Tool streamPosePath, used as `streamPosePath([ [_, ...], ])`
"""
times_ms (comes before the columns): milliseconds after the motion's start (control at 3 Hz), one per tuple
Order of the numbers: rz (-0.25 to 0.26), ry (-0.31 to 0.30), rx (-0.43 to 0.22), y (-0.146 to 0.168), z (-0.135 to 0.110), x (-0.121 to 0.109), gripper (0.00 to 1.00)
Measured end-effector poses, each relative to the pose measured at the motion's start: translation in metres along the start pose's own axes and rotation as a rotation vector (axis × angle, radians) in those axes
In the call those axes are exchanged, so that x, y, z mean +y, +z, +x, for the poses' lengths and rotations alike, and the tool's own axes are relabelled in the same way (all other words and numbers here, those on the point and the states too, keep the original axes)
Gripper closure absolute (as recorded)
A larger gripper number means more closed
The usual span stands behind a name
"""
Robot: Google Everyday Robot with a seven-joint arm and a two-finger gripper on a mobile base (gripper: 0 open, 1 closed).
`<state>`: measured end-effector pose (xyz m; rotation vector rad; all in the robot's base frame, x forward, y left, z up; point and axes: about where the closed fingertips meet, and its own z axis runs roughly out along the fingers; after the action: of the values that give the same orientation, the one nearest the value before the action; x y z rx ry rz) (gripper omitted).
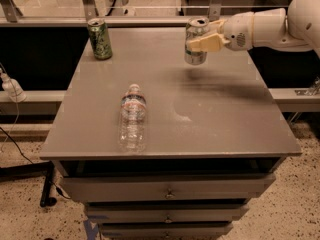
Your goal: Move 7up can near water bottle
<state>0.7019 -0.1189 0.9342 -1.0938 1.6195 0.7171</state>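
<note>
The silvery 7up can is upright at the back right of the grey table, held just above its top. My gripper comes in from the right and is shut on the can, with a cream finger across its front. The water bottle lies on its side near the table's front left, cap pointing away from me, well apart from the can.
A darker green can stands upright at the back left corner. My white arm reaches in over the right edge. Drawers sit below the table top. A rail runs along the back.
</note>
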Motion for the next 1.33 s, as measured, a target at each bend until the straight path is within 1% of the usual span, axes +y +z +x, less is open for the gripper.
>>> streamPosePath([
  [333, -0.149, -0.017, 0.015, -0.013, 0.011, 0.059, 1.0],
  [667, -0.261, -0.009, 0.021, -0.026, 0.025, 0.105, 1.0],
  [1000, -0.357, 0.004, 0.009, -0.03, 0.031, 0.143, 1.0],
  [1333, -0.438, 0.007, -0.016, -0.029, 0.03, 0.175, 1.0],
])
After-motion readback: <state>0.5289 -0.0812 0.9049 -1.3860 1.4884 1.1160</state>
